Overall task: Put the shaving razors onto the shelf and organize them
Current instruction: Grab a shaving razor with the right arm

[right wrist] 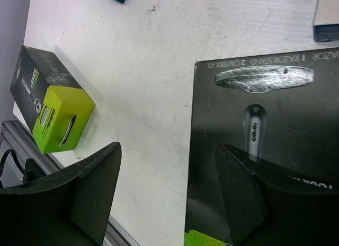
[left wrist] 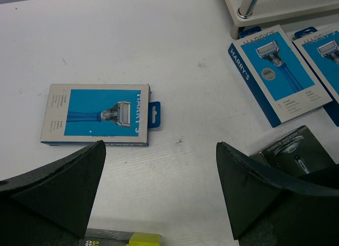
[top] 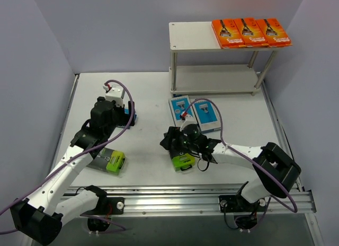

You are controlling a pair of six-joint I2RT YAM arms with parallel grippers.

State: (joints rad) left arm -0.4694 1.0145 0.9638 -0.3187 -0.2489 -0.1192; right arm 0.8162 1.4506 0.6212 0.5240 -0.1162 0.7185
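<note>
The shelf [top: 193, 36] stands at the back right, and three orange razor packs [top: 250, 32] lie side by side on its top board. Two light blue packs [top: 180, 109] [top: 206, 114] lie on the table in front of it. My right gripper [right wrist: 168, 148] is open low over a black pack with a lime end [right wrist: 275, 113]; one finger is above its face, the other above bare table to its left. My left gripper [left wrist: 160, 145] is open and empty, high above the table and well short of a third blue pack [left wrist: 95, 114]. A second black pack [top: 108, 161] lies by the left arm.
A metal rail [top: 212, 195] runs along the near table edge. Grey walls close in on the left, back and right. The shelf's lower board [top: 212, 79] holds nothing that I can see.
</note>
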